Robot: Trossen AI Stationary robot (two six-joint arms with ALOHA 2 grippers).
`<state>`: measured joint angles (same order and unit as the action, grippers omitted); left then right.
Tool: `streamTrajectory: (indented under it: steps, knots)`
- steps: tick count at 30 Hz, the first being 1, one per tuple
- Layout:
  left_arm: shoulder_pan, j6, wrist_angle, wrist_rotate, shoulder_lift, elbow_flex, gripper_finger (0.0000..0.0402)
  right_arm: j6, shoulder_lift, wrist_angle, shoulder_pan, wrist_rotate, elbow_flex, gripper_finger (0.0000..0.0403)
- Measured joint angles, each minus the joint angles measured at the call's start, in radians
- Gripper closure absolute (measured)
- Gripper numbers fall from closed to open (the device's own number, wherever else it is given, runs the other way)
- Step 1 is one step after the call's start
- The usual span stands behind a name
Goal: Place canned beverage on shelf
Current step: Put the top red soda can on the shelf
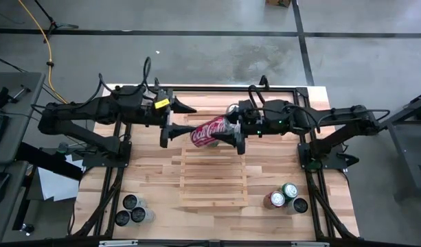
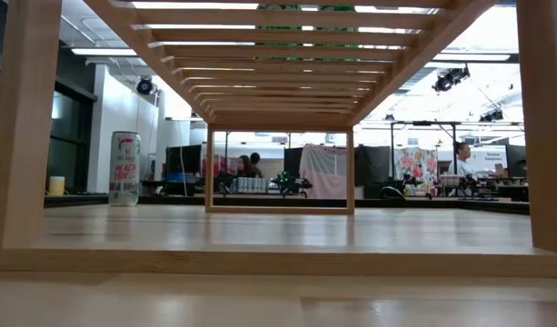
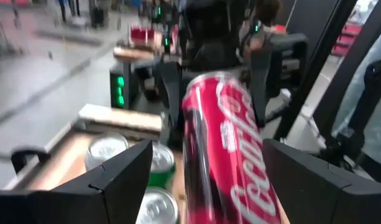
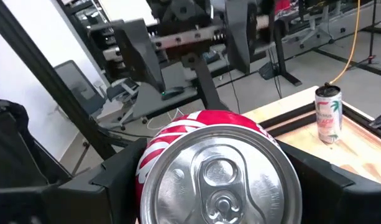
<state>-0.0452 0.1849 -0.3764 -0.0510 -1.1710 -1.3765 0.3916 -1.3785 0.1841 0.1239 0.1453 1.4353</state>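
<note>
The red can (image 1: pixel 209 132) is held on its side in the right gripper (image 1: pixel 232 132), clamped near the top end, above the shelf's (image 1: pixel 213 180) far edge; the left gripper (image 1: pixel 170 129) stands open just beside the base, so the left fingers are best closed squarely before release.

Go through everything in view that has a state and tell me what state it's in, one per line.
Red cola can: sealed, lying sideways in the air above the table, between both grippers.
Right gripper: shut on the can's top end.
Left gripper: fingers spread either side of the can's far end; grip unclear.
Shelf: bare, nothing on its slats.
Six other cans, three at one near corner, three at the other: upright.
Pale can: upright, sealed.
</note>
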Motion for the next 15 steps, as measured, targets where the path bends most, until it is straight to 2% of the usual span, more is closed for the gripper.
streamTrajectory:
  steps: [6, 12, 15]
  knots:
    - [-0.024, 0.067, -0.134, 0.021, -0.062, -0.074, 0.0084, -0.004, 0.002, -0.001, 0.008, 0.000, 0.000, 0.0118]
    - [-0.044, 0.089, -0.140, 0.029, -0.124, -0.101, 0.0046, -0.008, -0.023, -0.007, 0.008, -0.034, 0.000, 0.0118]
    - [-0.043, 0.122, -0.152, 0.068, -0.146, -0.101, 0.0033, -0.008, -0.038, -0.009, 0.014, -0.051, 0.000, 0.0118]
